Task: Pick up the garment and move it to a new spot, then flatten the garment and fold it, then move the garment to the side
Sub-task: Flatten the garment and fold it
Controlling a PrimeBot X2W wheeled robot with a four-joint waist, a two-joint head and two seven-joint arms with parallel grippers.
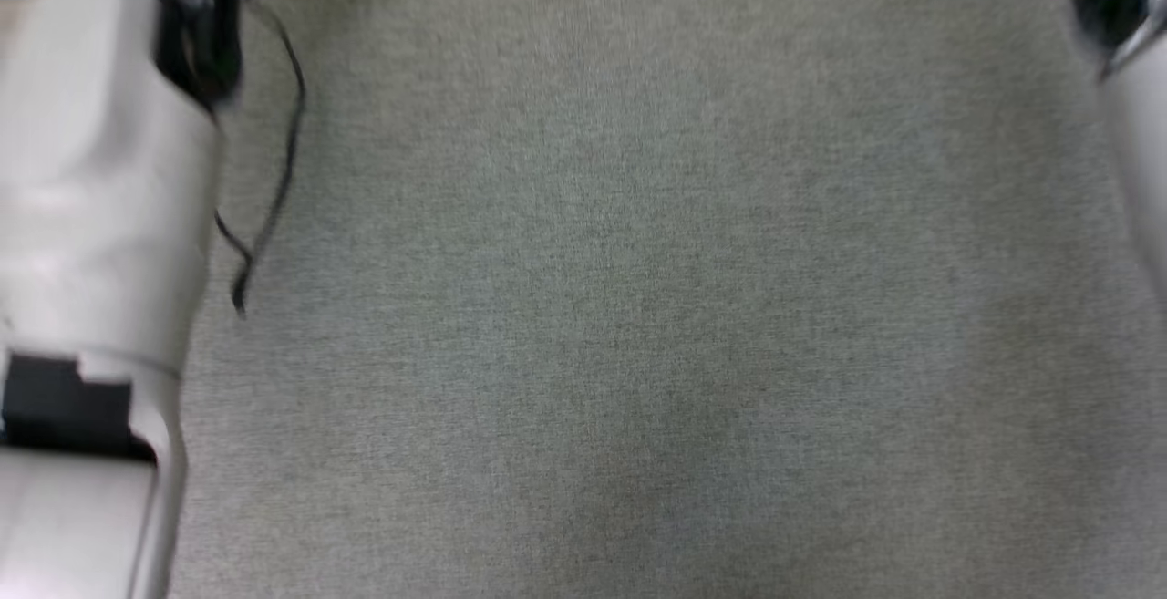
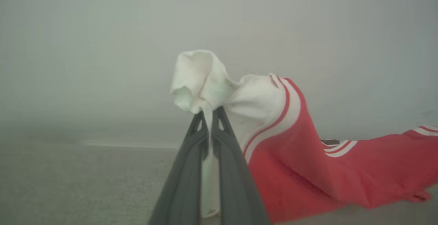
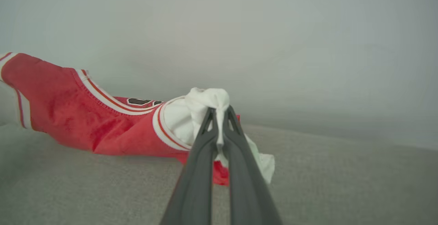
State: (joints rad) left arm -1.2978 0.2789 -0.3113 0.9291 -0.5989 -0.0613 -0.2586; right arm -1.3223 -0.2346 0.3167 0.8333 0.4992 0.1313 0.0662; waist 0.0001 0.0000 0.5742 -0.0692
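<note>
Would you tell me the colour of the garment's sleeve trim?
The garment's sleeve trim is red-and-white striped, clearest in the left wrist view.

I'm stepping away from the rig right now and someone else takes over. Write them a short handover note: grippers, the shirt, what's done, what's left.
Left gripper: shut on a white sleeve of the red short-sleeved T-shirt, whose white sleeves have striped edges.
Right gripper: shut on white sleeve fabric at the shirt's other end.
T-shirt: strung between both grippers, red body sagging low over the grey fabric surface; whether it touches is unclear.
Done: shirt picked up.
Left: lay it at the new spot, flatten, fold, move aside.
</note>
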